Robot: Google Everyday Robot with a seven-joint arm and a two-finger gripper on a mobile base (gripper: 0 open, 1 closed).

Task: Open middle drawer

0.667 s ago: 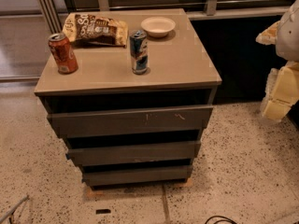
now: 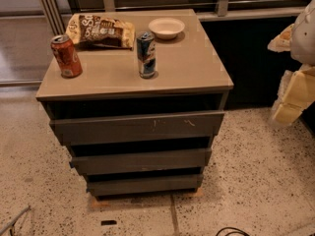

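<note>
The cabinet has three dark grey-brown handleless drawer fronts, stacked. The middle drawer (image 2: 140,161) is a plain flat panel of medium width. It sits below the widest top front (image 2: 138,127), which has pale scratch marks, and above the narrowest bottom front (image 2: 145,185). All three fronts look shut or nearly so, with dark gaps between them. My gripper (image 2: 290,102), pale yellow and white, hangs at the right edge of the view. It is well to the right of the cabinet, higher than the top front, and touches nothing.
On the cabinet top (image 2: 197,68) stand a red soda can (image 2: 66,56), a blue can (image 2: 146,54), a chip bag (image 2: 101,31) and a white bowl (image 2: 167,27). A dark wall panel (image 2: 251,58) lies behind at the right. A black cable (image 2: 231,231) lies on the speckled floor.
</note>
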